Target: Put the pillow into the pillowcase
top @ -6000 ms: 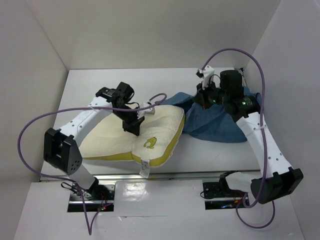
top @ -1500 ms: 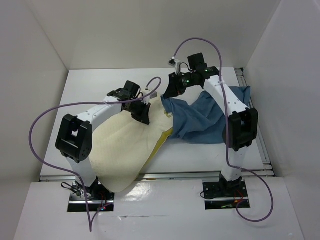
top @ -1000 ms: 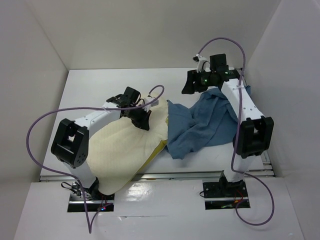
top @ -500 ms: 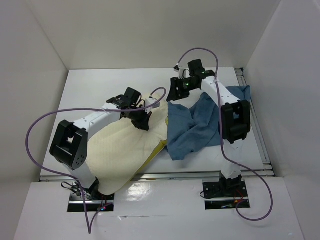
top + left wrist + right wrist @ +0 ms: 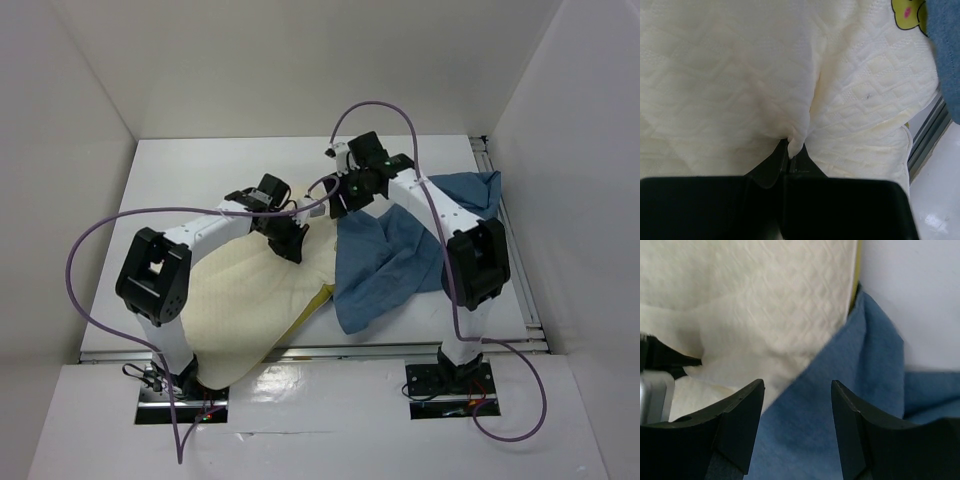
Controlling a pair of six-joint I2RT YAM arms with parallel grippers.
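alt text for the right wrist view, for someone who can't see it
The right fingers stand open and hold nothing, poised above the slanting line where the cream quilted pillow meets the blue pillowcase. White table shows at the upper right.

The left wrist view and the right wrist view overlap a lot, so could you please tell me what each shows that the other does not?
Only the left wrist view: the pillow's yellow logo. Only the right wrist view: the right gripper, open, over the line where the pillow's edge meets the pillowcase. Both: the left gripper shut on a pinched fold of the pillow, plus the cream quilted pillow against the blue pillowcase.
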